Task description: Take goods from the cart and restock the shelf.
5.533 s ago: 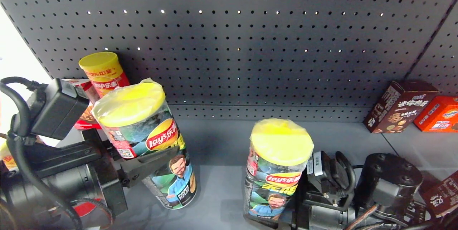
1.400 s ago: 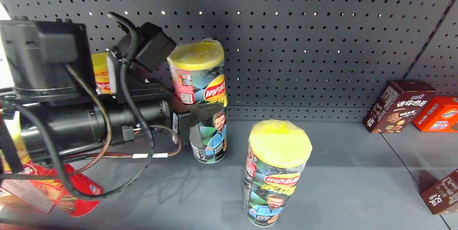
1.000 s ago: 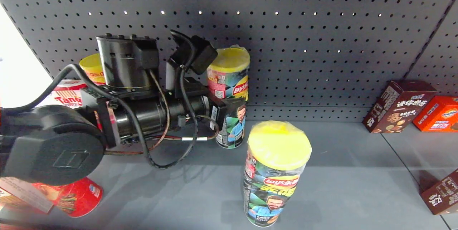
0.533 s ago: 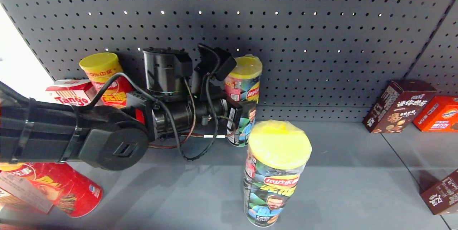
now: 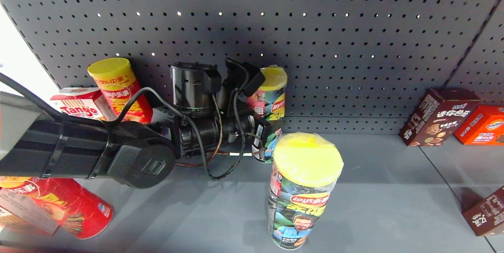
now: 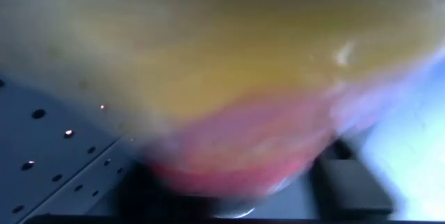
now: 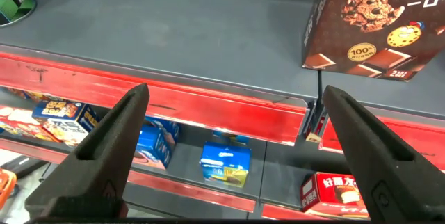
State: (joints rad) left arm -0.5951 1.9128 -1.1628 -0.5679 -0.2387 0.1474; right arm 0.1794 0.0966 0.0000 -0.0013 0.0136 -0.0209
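On the shelf [image 5: 393, 190], a front can [image 5: 305, 194] is already stood up, so that part looks done. A back can [image 5: 273, 87] is held upright by the wall in the left gripper [image 5: 271, 135], and it has yet to be let go. The right gripper [image 7: 235, 95] is spread wide, with nothing in it.
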